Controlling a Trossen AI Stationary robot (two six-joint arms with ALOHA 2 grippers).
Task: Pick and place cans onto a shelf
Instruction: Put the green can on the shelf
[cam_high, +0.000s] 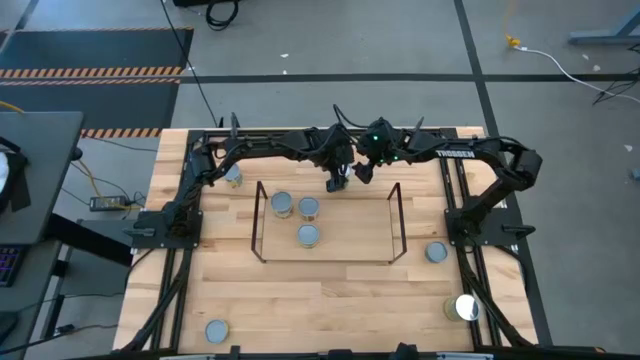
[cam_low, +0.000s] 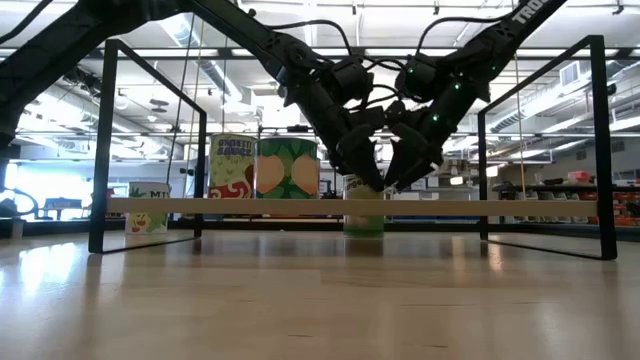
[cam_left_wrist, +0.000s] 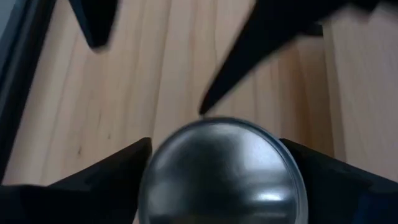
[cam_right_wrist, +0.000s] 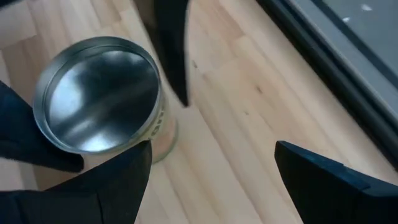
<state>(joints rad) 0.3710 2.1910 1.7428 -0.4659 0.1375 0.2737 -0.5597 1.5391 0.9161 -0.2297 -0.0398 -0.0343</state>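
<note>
My left gripper (cam_high: 337, 183) stands over the far edge of the shelf (cam_high: 395, 225), closing on a can with a shiny round top (cam_left_wrist: 221, 168) and a green-tan side (cam_low: 363, 215). My right gripper (cam_right_wrist: 211, 180) is open just to the right of that can (cam_right_wrist: 99, 93) and touches nothing. Three cans (cam_high: 308, 235) stand upright inside the shelf toward its left end. Other cans stand on the table at the far left (cam_high: 233, 176), the right (cam_high: 436, 252), the near right (cam_high: 466, 307) and the near left (cam_high: 216, 331). My left gripper is still open and closing around the can's top with its two fingers, one on each side. The fingers (cam_low: 350, 160) come from above, pointing down. The can is upright, and its bottom (cam_right_wrist: 166, 146) looks to be on the wooden table top.
The shelf's upright end frames (cam_low: 110, 150) and thin rods (cam_high: 262, 215) bound the placing area. Black rails (cam_high: 180, 215) run along the table's left and right sides. Bare wood lies near the table's front edge (cam_high: 340, 310).
</note>
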